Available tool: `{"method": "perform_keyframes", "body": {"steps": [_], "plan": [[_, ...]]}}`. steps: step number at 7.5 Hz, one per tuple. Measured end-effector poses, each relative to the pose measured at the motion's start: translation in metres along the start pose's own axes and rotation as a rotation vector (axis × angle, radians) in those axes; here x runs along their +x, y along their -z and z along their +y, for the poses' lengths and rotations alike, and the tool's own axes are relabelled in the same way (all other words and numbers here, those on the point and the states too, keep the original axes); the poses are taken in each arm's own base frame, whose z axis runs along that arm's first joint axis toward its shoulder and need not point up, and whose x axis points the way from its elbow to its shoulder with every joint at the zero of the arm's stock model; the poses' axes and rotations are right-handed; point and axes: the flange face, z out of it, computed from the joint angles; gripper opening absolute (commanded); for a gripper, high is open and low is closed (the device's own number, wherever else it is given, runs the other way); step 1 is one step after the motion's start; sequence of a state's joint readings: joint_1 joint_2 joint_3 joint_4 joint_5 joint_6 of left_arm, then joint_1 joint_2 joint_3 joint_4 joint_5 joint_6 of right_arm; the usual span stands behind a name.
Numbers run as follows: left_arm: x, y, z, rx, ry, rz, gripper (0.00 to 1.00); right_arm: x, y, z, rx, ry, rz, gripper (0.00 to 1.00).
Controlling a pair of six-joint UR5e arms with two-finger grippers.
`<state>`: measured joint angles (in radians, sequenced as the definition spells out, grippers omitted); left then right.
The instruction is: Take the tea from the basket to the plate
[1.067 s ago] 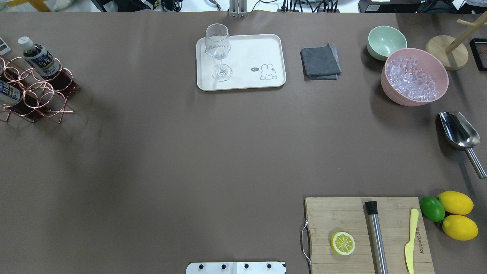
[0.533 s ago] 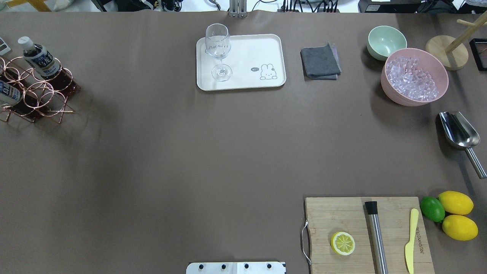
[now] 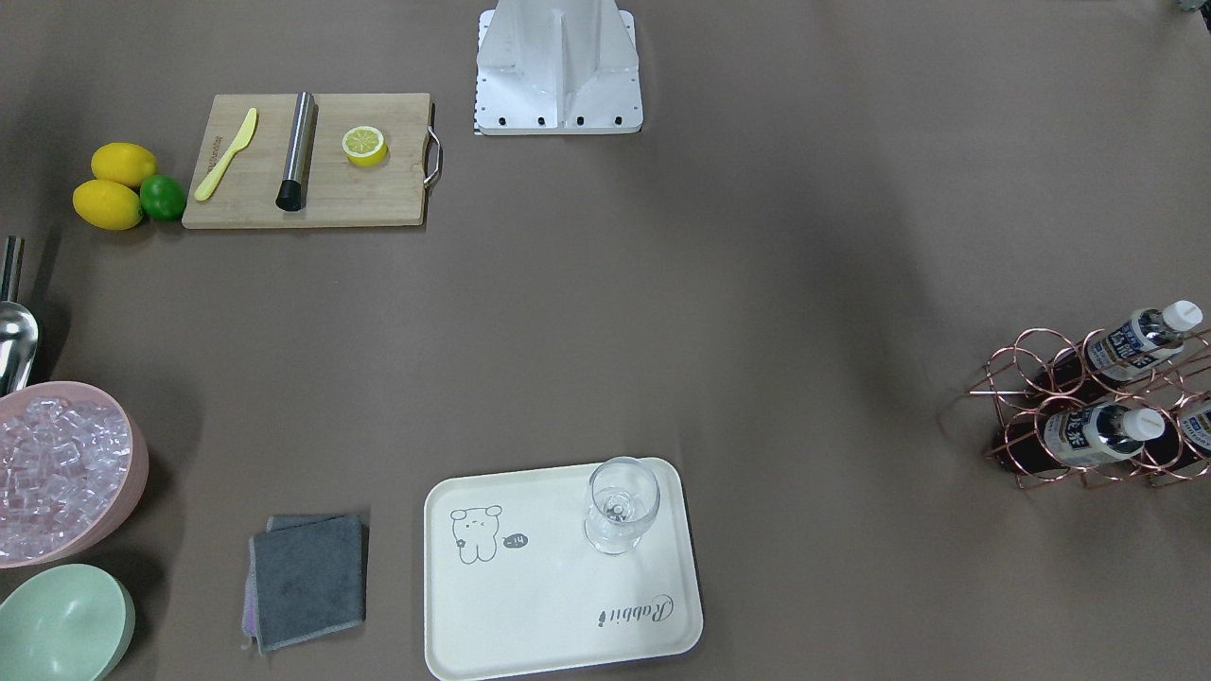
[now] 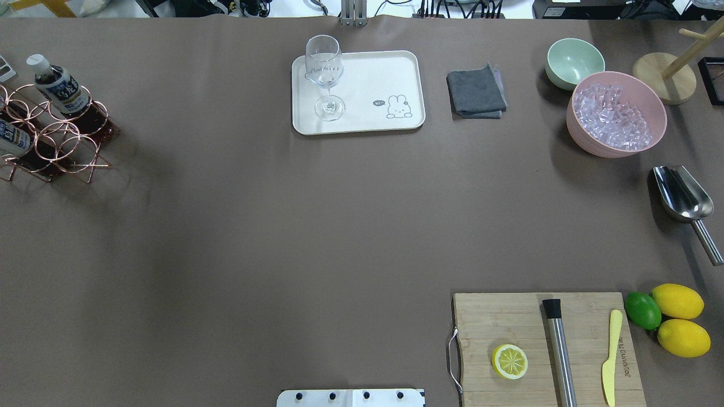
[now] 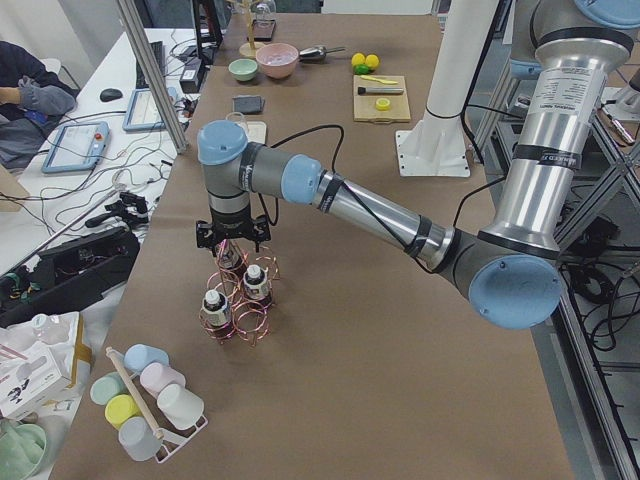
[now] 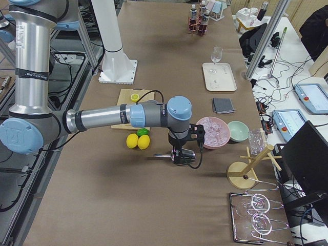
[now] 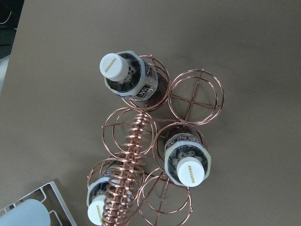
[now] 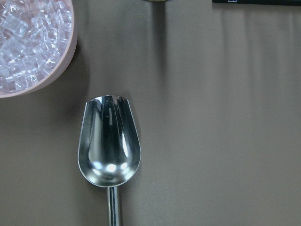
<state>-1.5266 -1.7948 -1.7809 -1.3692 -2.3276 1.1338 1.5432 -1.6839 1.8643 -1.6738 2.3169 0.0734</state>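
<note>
My left gripper (image 5: 232,243) hangs right above the basket (image 7: 196,97). Its jaws are apart. My right gripper (image 6: 178,155), far down the table over the steel scoop (image 8: 109,143) near the pink tub of ice (image 4: 582,141), is just as open. The tea (image 7: 128,77) stands in a ring cell: dark brown, white cap, blue-and-white label, one of three alike. The other two bottles fill nearby cells, and a copper spiral, probably the rack's handle, crosses in front of the lowest one. The plate (image 4: 384,73) lies well apart at mid-table, with a stemmed glass (image 4: 325,76) on the end toward my left. The overhead view shows neither arm and cuts one bottle off at its edge, while my left wrist view shows all three caps.
</note>
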Motion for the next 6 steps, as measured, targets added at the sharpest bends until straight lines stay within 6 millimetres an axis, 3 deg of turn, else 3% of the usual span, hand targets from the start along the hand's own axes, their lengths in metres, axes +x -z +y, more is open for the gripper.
{"method": "perform_keyframes", "body": {"steps": [4,6], "plan": [[-0.012,-0.012,-0.028,0.004,-0.119,-0.009,0.96,0.003,-0.003,-0.001,-0.004,0.002,-0.001,1.00],[-0.017,-0.016,-0.029,0.000,-0.130,-0.005,0.87,0.003,-0.004,-0.002,-0.005,0.001,-0.001,1.00]]}}
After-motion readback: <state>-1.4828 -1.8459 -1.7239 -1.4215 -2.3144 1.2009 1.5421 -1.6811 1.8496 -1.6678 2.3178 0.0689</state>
